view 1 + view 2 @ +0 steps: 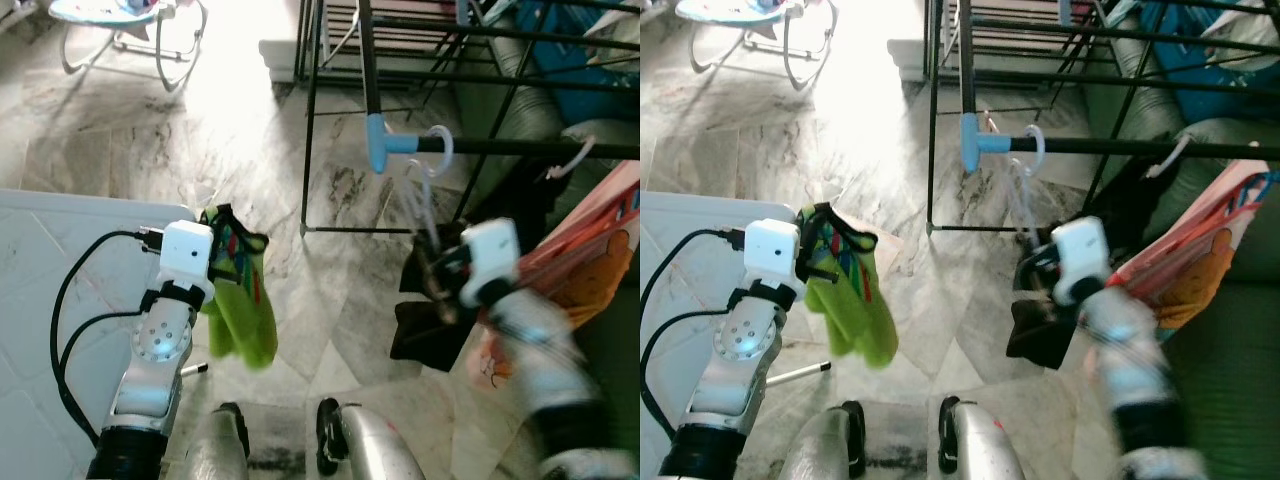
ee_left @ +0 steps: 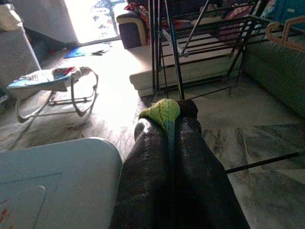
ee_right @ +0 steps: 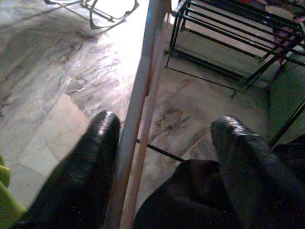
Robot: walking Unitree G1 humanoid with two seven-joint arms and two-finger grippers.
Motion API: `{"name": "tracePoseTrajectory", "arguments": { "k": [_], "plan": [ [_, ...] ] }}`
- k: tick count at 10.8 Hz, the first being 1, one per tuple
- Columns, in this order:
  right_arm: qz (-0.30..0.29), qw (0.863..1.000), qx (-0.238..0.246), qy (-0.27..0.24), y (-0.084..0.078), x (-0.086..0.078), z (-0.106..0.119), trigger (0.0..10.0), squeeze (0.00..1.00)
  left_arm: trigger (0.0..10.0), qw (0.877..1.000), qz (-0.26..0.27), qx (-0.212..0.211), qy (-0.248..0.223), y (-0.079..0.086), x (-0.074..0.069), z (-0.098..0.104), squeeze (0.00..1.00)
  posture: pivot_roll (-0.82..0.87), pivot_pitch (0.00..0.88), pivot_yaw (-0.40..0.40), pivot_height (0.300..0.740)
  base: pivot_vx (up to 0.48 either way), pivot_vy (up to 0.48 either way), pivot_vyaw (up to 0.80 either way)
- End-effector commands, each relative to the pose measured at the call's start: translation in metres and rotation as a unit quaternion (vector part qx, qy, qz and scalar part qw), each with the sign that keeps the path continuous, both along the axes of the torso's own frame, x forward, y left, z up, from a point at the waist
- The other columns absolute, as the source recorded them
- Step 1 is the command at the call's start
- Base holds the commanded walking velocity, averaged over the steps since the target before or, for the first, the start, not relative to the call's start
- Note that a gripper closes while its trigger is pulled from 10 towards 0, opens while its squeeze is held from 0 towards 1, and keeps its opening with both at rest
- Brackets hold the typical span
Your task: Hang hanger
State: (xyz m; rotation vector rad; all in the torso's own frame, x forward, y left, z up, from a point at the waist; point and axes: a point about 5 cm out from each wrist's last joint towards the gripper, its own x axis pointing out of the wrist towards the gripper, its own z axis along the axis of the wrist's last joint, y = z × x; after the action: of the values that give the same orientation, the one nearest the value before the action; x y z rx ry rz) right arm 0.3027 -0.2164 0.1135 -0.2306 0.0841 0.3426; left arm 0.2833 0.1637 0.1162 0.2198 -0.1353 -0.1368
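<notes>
- Right gripper (image 3: 164, 157) stands spread wide, its fingers (image 3: 83, 167) flanking a pale hanger (image 1: 424, 195) whose hook sits over the drying rack's black rail (image 1: 530, 147).
- Dark cloth (image 1: 425, 325) hangs below it.
- Left gripper (image 2: 171, 143) is clamped on a green garment (image 1: 243, 300), just beside a white table (image 1: 60, 260).

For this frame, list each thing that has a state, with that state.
left gripper: shut on the green garment.
green garment: hanging limp from the left gripper, off the floor.
right gripper: open, fingers either side of the hanger's pale bar.
white hanger: hooked over the rack's rail, hanging down.
black garment: hanging under the white hanger, by the right gripper.
drying rack: standing unfolded on the floor.
</notes>
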Motion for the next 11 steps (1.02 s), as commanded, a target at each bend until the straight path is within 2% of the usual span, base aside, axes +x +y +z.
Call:
{"name": "tracePoseTrajectory", "arguments": {
  "k": [1,3,11],
  "plan": [
    [0.018,0.999,0.006,0.037,-0.007,-0.002,-0.005,0.0,0.0,10.0,1.0,-0.007,0.001,0.006,-0.003,-0.001,-0.003,0.0,0.01,0.239,-0.091,0.74,0.0,0.0,0.0],
    [0.034,0.997,-0.004,0.071,-0.017,0.002,-0.004,0.0,0.0,10.0,1.0,-0.013,0.002,0.012,-0.006,-0.002,-0.005,0.0,0.01,0.242,-0.095,0.74,0.0,0.0,0.0],
    [0.082,0.992,-0.027,0.096,-0.039,0.013,0.015,0.0,0.0,10.0,0.999,-0.021,0.013,0.038,-0.009,-0.005,-0.013,0.0,0.0,0.252,-0.096,0.74,0.0,0.0,0.0]
  ]
}}
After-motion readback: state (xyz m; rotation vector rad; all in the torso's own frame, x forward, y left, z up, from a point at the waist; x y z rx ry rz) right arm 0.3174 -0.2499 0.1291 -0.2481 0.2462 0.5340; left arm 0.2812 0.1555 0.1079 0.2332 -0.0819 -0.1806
